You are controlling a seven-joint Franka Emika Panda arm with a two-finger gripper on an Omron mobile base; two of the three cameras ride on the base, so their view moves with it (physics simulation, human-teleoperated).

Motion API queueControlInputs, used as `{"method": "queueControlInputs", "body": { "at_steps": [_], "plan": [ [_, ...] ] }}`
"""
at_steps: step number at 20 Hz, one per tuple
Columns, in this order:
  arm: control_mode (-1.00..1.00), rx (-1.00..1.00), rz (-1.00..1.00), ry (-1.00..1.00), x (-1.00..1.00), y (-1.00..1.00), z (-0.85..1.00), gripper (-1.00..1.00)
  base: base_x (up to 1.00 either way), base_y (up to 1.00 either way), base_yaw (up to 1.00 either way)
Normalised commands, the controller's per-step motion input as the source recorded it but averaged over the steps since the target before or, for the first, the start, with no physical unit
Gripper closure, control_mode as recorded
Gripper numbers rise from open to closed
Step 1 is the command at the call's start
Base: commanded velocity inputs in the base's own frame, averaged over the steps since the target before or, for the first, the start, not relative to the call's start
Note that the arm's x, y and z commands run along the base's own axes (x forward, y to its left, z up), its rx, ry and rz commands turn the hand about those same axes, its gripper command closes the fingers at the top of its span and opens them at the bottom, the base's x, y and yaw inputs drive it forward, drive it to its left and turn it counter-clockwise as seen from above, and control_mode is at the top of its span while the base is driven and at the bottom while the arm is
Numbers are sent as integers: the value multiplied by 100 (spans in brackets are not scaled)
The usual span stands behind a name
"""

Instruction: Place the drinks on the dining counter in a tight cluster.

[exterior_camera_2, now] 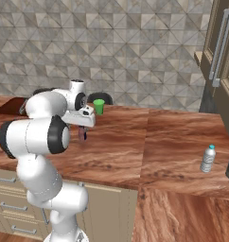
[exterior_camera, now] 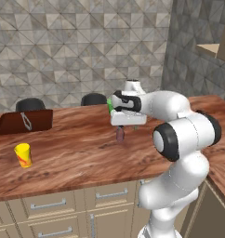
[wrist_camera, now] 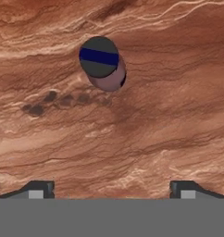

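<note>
Nothing clustered yet: gripper (wrist_camera: 112,190) spread and empty, poised above the maroon-brown bottle (wrist_camera: 104,64), which stands below and slightly ahead of the fingertips on the dining counter (exterior_camera: 77,153). Water bottle (exterior_camera_2: 208,159) well apart, far off to the hand's right; gathering judged barely begun.

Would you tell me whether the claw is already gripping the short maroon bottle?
No, in the hand view the claw is spread open above the counter, with the maroon bottle standing free beyond its tips.

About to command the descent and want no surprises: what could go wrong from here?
The maroon bottle sits off-centre, above the open end effector midline in the hand view, so a straight drop might clip its cap and topple it. The water bottle stands far right near the dining counter edge, a long carry.
</note>
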Motion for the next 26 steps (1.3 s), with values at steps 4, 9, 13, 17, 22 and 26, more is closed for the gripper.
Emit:
{"method": "queueControlInputs", "body": {
  "at_steps": [4, 9, 13, 17, 22, 26],
  "plan": [
    [-100, 0, 0, 0, -41, -11, 25, -100, 0, 0, 0],
    [-100, -6, -2, -3, -35, -31, 4, -100, 0, 0, 0],
    [-100, -10, -10, -14, -35, -38, 0, -100, 0, 0, 0],
    [-100, -5, -13, -4, -27, -41, 2, -100, 0, 0, 0],
    [-100, -3, -19, 0, -22, -44, 6, -100, 0, 0, 0],
    [-100, -1, -20, 0, -17, -44, 4, -100, 0, 0, 0]
  ]
}}
